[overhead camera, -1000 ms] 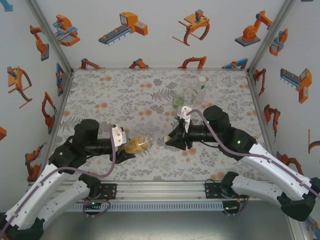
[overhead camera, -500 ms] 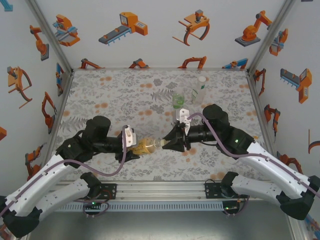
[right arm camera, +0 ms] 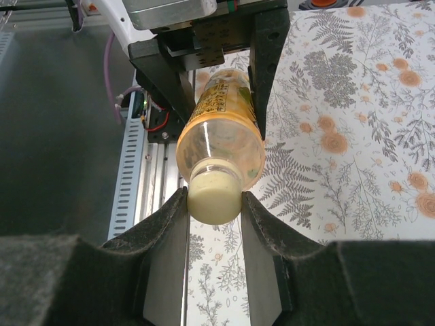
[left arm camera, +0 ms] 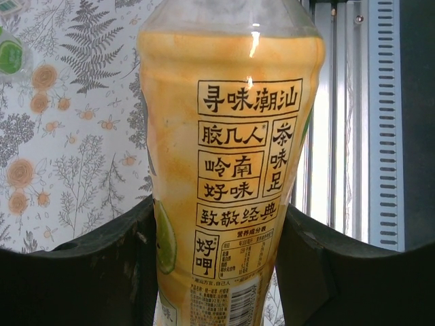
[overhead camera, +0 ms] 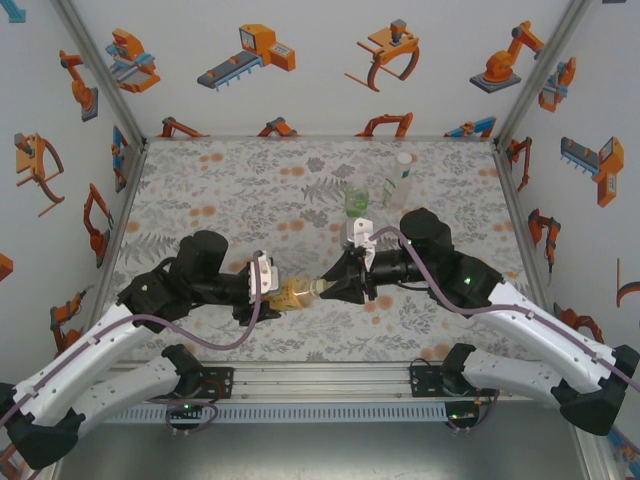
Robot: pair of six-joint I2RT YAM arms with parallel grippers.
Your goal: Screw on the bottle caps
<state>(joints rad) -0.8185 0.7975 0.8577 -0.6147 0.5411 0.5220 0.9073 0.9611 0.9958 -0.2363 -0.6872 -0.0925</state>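
Closer now, left hand holds bottle level, right hand pinches cap

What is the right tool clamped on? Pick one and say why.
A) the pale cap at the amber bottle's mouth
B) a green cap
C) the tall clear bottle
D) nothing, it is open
A: in the right wrist view the right tool pinches the pale cap at the mouth of the amber bottle, whose body the left tool grips.
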